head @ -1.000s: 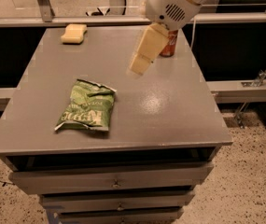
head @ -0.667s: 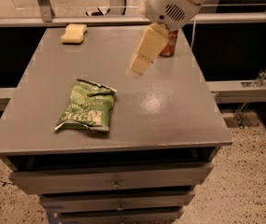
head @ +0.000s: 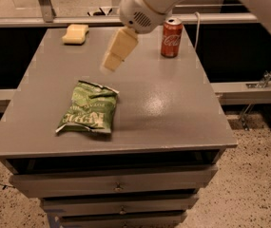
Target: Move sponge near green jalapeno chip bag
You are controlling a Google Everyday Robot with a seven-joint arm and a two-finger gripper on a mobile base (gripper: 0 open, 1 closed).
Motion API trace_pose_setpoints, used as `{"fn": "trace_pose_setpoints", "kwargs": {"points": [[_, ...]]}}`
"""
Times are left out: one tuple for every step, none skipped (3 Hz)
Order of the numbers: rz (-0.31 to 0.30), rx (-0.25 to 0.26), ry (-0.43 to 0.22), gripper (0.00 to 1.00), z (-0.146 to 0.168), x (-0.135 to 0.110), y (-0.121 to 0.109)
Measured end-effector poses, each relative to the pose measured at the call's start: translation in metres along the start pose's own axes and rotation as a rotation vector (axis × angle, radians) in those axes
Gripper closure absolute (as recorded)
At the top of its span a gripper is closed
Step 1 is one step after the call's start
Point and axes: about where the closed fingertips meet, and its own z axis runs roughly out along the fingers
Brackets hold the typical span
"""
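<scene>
The sponge, a pale yellow foam block, lies at the far left corner of the grey table. The green jalapeno chip bag lies flat and crumpled at the front left of the table, well apart from the sponge. My gripper hangs from the white arm above the middle of the table, pointing down and to the left. It is to the right of the sponge, behind the bag, and holds nothing.
A red soda can stands upright at the far right of the table. The table top has drawers below its front edge. A rail and glass panel run behind the table. A speckled floor lies to the right.
My gripper has moved left, away from the soda can, which now shows in full. It is closer to the sponge. The sponge, bag and can have not moved.
</scene>
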Motion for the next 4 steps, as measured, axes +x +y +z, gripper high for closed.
{"fn": "trace_pose_setpoints", "kwargs": {"points": [[0.043,0.052,-0.059,0.00,0.051,-0.025,-0.033],[0.088,0.106,-0.088,0.00,0.100,-0.044,-0.067],[0.155,0.142,-0.136,0.00,0.142,-0.048,-0.102],[0.212,0.162,-0.186,0.00,0.183,-0.045,-0.141]]}}
